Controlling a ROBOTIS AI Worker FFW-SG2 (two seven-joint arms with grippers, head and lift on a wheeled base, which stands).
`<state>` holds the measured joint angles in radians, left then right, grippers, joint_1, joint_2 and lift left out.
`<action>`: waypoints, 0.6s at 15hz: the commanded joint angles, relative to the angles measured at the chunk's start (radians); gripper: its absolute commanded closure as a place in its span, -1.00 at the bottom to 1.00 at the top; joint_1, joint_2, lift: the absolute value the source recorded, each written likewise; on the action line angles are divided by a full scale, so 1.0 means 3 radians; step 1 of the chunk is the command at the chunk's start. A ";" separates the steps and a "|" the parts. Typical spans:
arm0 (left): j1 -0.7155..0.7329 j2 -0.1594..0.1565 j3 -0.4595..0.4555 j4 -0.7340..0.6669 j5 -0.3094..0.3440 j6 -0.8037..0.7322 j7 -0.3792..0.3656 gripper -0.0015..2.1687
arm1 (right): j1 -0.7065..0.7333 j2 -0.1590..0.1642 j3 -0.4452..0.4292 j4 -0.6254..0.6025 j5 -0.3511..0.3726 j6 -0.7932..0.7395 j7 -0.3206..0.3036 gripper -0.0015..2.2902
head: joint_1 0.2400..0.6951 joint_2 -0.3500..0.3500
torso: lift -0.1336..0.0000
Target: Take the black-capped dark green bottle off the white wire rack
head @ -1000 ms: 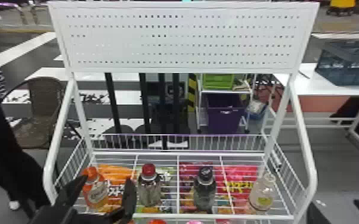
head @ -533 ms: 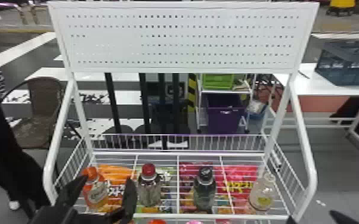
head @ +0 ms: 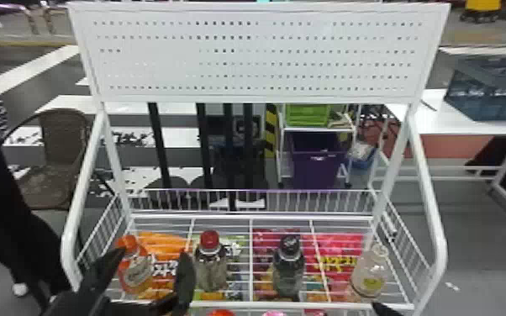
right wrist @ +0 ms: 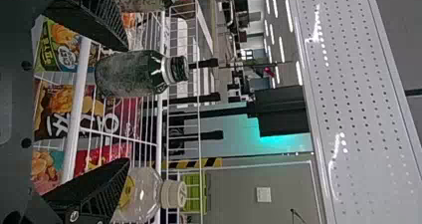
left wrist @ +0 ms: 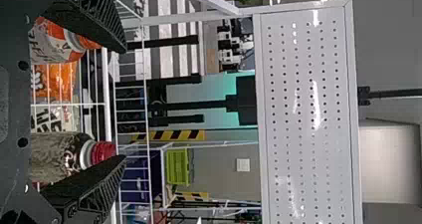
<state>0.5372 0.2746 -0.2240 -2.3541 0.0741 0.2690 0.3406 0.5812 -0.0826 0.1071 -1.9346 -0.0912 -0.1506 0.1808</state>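
Right gripper (right wrist: 128, 104) is spread wide with nothing in it; the black-capped dark green bottle (right wrist: 127, 73) stands upright on the white wire rack (head: 239, 305), between the red-capped bottle (head: 211, 269) and the clear bottle (head: 369, 273). Looks like the approach step to me, nothing gripped yet; I'd shift the claw toward the robot's left first, since the green one sits close to the left finger and the clear one is over by the right finger; then ease in level, one finger each side, squeeze on the body and lift straight up before backing out over the front rail, or you may clip a neighbour. Pose-wise, the right one points forward at the rack, fingers side by side; left gripper (left wrist: 124, 104) is wide and empty too, at the rack's left end.
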 commanded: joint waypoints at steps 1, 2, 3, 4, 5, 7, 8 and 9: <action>-0.0001 0.0000 -0.0031 -0.0002 -0.0012 0.0001 0.0000 -0.87 | -0.0321 -0.0001 0.0149 0.0262 0.0074 0.0111 -0.0056 -0.90 | 0.14 0.00 | 1.00; -0.0001 0.0000 -0.0036 0.0003 -0.0017 0.0001 0.0000 -0.87 | -0.0449 -0.0001 0.0231 0.0328 0.0084 0.0193 -0.0056 -0.90 | 0.14 0.00 | 1.00; -0.0006 -0.0005 -0.0041 0.0008 -0.0017 0.0001 0.0005 -0.87 | -0.0577 0.0004 0.0287 0.0420 0.0089 0.0326 -0.0076 -0.90 | 0.14 0.00 | 1.00; -0.0011 -0.0005 -0.0041 0.0008 -0.0017 0.0001 0.0005 -0.87 | -0.0695 0.0004 0.0344 0.0502 0.0105 0.0428 -0.0132 -0.90 | 0.14 0.00 | 1.00; -0.0011 -0.0005 -0.0041 0.0014 -0.0017 0.0001 0.0005 -0.87 | -0.0787 0.0010 0.0379 0.0604 0.0125 0.0469 -0.0143 -0.90 | 0.14 0.00 | 1.00; -0.0021 0.0000 -0.0041 0.0024 -0.0017 0.0001 0.0005 -0.87 | -0.0961 0.0066 0.0415 0.0799 0.0135 0.0510 -0.0173 -0.90 | 0.14 0.00 | 1.00; -0.0021 0.0005 -0.0036 0.0019 -0.0017 0.0001 0.0005 -0.87 | -0.1017 0.0076 0.0431 0.0870 0.0140 0.0500 -0.0209 -0.90 | 0.14 0.00 | 1.00; -0.0032 0.0010 -0.0031 0.0019 -0.0017 0.0001 0.0005 -0.87 | -0.1078 0.0096 0.0431 0.0942 0.0146 0.0500 -0.0214 -0.90 | 0.14 0.00 | 1.00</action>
<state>0.5305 0.2759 -0.2354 -2.3478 0.0690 0.2693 0.3421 0.2860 -0.0614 0.2329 -1.6862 -0.0497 0.0006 0.1177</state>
